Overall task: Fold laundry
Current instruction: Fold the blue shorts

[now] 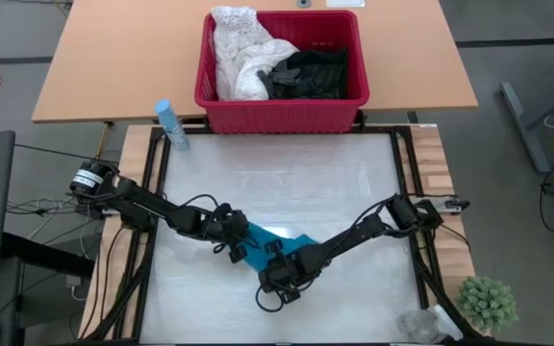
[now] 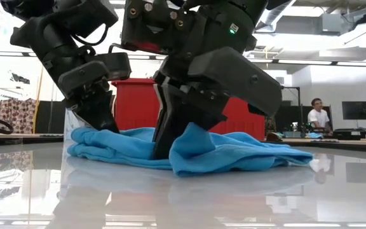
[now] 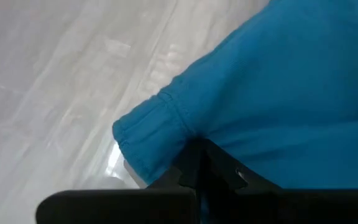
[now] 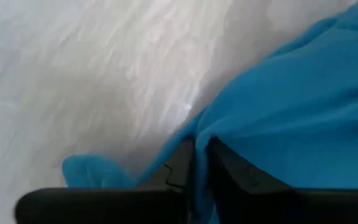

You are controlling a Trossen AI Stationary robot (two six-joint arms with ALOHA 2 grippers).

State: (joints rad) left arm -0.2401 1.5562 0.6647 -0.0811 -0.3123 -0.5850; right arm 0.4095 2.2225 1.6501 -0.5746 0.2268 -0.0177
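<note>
Your left gripper [image 1: 239, 242] is down on the table [image 1: 287, 183], clenched on the hemmed edge of the teal garment [image 1: 275, 236]; in the left wrist view that blue hem [image 3: 160, 121] sits right at the fingertips, the rest of the cloth spreading beyond them. Your right gripper [image 1: 279, 274] is just beside the left one, also down on the same garment. Right wrist view: its fingers [image 4: 182, 163] are nearly together w/ a thin fold of teal cloth pinched btwn them, so it's grasping the garment.

Low view: the garment [image 2: 189, 151] lies flat-ish on the table, bunched up in a ridge around the right gripper [image 2: 170, 143]; left gripper [image 2: 103, 121] presses its far-side edge.

Well beyond both grippers, at the table's far edge, red basket [image 1: 282, 106] holds the white lacy garment [image 1: 243, 53] and black garments [image 1: 306, 75]. A person [image 2: 316, 114] sits in the room bkgd.
</note>
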